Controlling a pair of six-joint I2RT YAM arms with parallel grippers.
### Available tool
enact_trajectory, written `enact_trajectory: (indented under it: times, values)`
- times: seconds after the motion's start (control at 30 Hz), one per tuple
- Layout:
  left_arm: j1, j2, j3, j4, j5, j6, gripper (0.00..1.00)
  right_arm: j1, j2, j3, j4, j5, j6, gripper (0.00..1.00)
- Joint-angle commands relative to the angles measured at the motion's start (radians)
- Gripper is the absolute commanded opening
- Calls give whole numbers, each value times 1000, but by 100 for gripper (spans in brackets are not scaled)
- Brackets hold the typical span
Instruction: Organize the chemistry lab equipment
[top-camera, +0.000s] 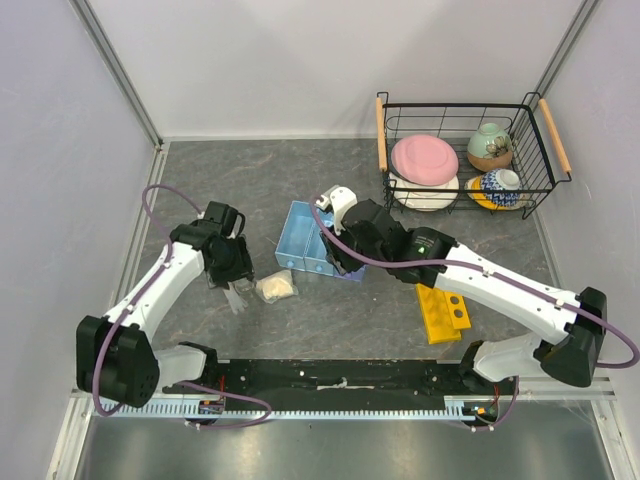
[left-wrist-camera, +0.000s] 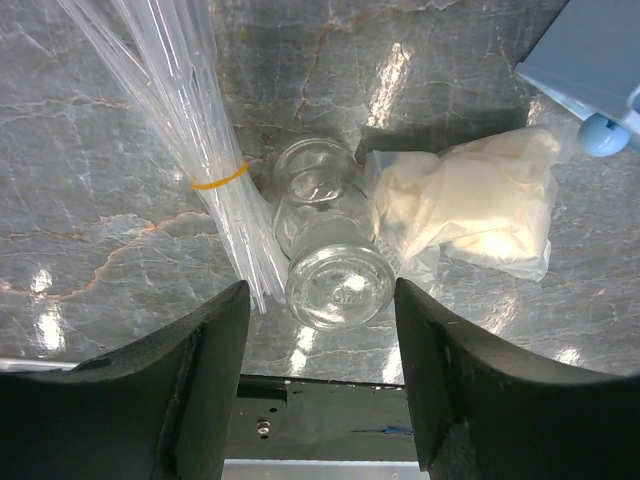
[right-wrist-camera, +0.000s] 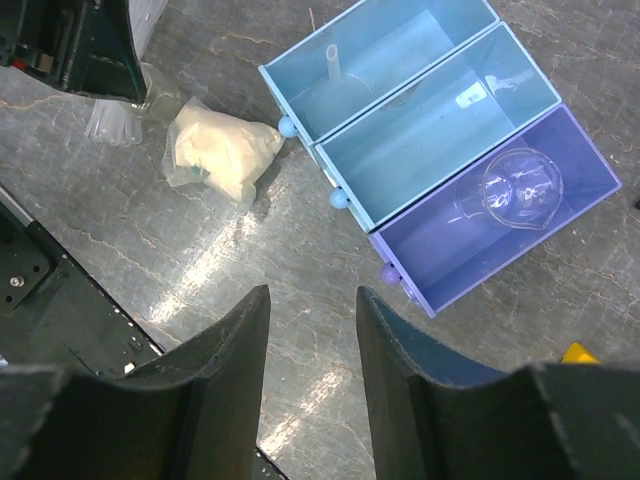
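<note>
Between the spread fingers of the left gripper (left-wrist-camera: 320, 295), small glass jar (left-wrist-camera: 322, 205) standing upright; tubes (left-wrist-camera: 185, 120) and cream bag (left-wrist-camera: 480, 200) beside. Right gripper (right-wrist-camera: 312, 295) spread too, near blue tray (right-wrist-camera: 420, 140).

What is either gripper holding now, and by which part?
Nothing. The left gripper is open with a finger each side of the small glass jar, not touching it; the right gripper is open and empty.
</note>
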Motion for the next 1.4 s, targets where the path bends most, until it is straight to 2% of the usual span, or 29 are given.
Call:
enact_trajectory:
  times: [0.0, 0.67, 0.83, 1.07, 1.27, 1.37]
  values:
    - [-18, 15, -13, 15, 3, -72, 67, 7, -55, -31, 55, -22, 11, 48]
    - [-48, 162, -2, 99, -64, -94, 66, 7, -118, -106, 78, -34, 16, 49]
    - [-48, 177, -10, 113, -64, -86, 62, 7, -113, -108, 83, -33, 19, 49]
    - [-46, 173, -15, 118, -57, -80, 50, 7, -104, -103, 88, -34, 24, 48]
    - [-46, 150, 4, 87, -64, -69, 35, 7, -100, -102, 89, -37, 28, 48]
    - [-46, 130, 30, 59, -95, -60, 30, 8, -103, -100, 89, -37, 28, 48]
